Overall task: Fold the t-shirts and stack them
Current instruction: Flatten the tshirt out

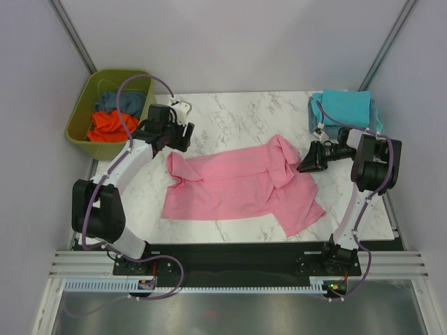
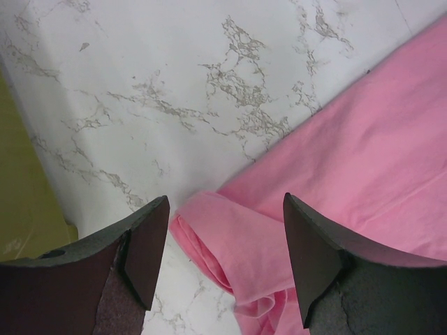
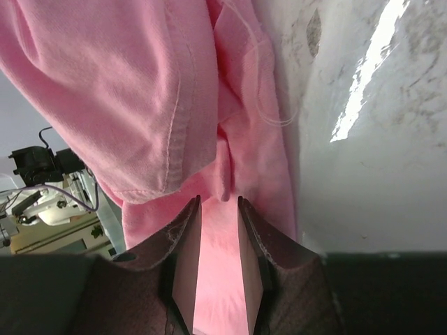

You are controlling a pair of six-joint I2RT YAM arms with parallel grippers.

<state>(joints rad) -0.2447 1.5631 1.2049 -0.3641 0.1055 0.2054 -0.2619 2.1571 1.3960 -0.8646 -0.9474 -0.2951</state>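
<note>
The right claw [image 3: 218, 209] reaches for a bunched fold of the light pink t-shirt [image 1: 237, 185] at its right edge. The left claw [image 2: 225, 209] is spread wide over the rolled left sleeve. The shirt lies partly spread across the middle of the marble worktop [image 1: 237, 115]. A folded turquoise t-shirt [image 1: 346, 108] rests at the far right corner. The orange t-shirt [image 1: 108, 125] and the slate blue t-shirt [image 1: 112, 101] lie in the green tub [image 1: 78, 122], far left.

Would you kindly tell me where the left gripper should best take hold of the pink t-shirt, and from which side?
Grip the rolled corner at the left end of the pink t-shirt, coming straight down with the open left gripper. That fold stands bunched up, so it offers thickness to pinch; the right gripper is at the other end.
</note>
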